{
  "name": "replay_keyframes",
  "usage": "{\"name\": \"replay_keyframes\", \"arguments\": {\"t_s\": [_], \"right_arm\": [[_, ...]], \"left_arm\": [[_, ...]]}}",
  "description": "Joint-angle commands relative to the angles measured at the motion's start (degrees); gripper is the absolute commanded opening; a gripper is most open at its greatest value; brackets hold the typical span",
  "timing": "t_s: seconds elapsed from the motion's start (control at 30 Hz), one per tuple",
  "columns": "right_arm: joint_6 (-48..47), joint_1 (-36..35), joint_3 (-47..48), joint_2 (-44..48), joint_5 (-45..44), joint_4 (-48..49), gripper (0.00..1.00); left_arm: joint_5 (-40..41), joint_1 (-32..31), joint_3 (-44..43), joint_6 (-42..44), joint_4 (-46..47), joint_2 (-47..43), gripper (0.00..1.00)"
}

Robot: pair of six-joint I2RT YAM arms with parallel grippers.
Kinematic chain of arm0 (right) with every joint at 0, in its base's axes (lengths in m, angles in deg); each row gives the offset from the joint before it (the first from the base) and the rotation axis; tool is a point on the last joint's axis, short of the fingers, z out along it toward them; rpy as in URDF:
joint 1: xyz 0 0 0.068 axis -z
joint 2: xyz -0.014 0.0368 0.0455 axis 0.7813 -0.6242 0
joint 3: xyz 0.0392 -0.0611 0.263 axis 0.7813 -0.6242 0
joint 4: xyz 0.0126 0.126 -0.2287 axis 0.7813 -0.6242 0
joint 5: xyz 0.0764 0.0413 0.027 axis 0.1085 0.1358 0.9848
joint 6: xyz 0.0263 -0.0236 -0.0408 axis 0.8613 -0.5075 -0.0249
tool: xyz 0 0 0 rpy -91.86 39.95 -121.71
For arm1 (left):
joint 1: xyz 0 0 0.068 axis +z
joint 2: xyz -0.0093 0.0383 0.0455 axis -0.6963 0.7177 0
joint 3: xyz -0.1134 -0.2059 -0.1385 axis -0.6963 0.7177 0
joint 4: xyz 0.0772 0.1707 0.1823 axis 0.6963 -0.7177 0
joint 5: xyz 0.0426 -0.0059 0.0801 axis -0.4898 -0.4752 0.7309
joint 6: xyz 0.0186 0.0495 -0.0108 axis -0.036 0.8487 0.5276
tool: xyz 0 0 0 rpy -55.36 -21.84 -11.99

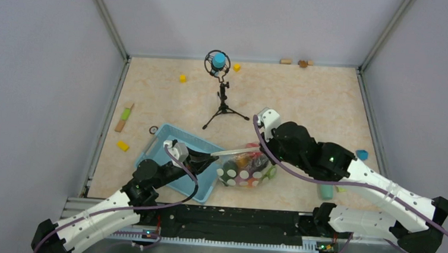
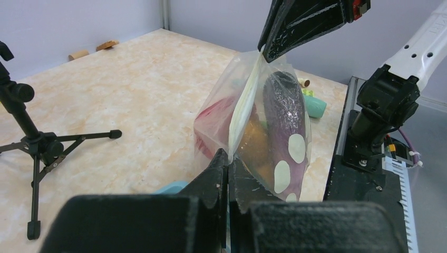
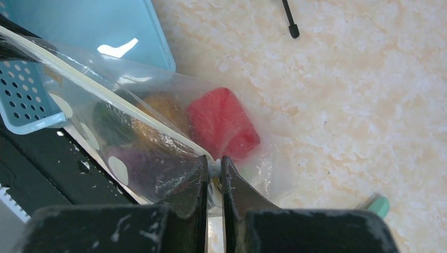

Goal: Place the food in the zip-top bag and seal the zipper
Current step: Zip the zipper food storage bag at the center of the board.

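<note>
- Left gripper (image 2: 229,158), over the blue basket (image 1: 160,146), is clamped on the left end of the zipper (image 2: 243,105).
- The zip-top bag (image 1: 242,174) hangs between both grippers, just right of the basket, with the food (image 3: 221,124) inside.
- Right gripper (image 3: 213,168) is pinched tight on the zipper's right end.

Zip-top bag (image 1: 246,168) hangs taut across near centre, just beside the blue basket (image 1: 177,168): no lane between them. Tripod stand (image 1: 223,99) blocks mid-table behind. Green cup and blue block at far right, right arm reaching across: no open passage. Left strip: stick (image 1: 124,118) and yellow cubes (image 1: 183,78) scattered, room between them.
</note>
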Motion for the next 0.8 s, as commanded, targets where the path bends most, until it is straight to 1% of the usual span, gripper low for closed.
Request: {"name": "replay_keyframes", "arguments": {"t_s": [0.0,0.07,0.23,0.33,0.6,0.77], "right_arm": [[-3.8,1.4,-1.8,3.1,-16.8,-10.3,0.0],[-3.9,1.4,-2.3,3.5,-18.6,-10.9,0.0],[-9.0,1.4,-6.4,5.1,-22.2,-11.3,0.0],[-10.4,1.4,-7.9,6.4,-22.7,-11.5,0.0],[-10.7,1.7,-8.6,8.2,-24.3,-11.7,0.0],[-10.8,5.2,-9.4,7.0,-24.4,-12.8,0.0]], "left_arm": [[5.4,0.6,0.7,1.5,2.2,-2.8,0.0],[6.0,0.6,0.7,1.5,1.8,-3.1,0.0],[7.8,0.6,0.9,1.3,1.4,-3.3,0.0],[8.9,0.6,1.0,1.3,1.3,-3.2,0.0],[10.2,0.6,1.0,1.6,0.8,-3.5,0.0],[12.1,0.6,1.2,1.6,0.3,-4.3,0.0]]}}
